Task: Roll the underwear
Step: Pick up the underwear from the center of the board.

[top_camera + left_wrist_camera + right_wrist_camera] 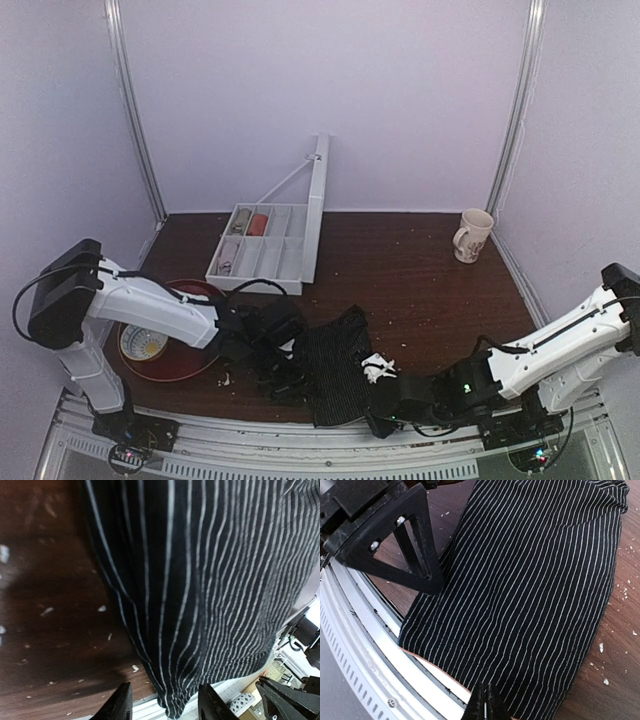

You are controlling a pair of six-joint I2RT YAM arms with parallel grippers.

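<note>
The underwear [335,368] is a black pinstriped cloth lying flat at the table's near edge, its near end over the metal rail. My left gripper [280,372] is at its left side. In the left wrist view it [165,687] is open, with the cloth's near corner [172,700] between the fingers. My right gripper [378,420] is at the near right corner. In the right wrist view it [483,687] is shut, its tips pinching the light hem edge of the underwear [530,580]. The left gripper's finger [415,540] shows there at the cloth's far side.
A red tray [190,292] holding a white dish sits at left. A grey compartment box [262,255] with its lid up stands at the back, and a mug [473,235] at back right. The metal rail [380,660] borders the near edge.
</note>
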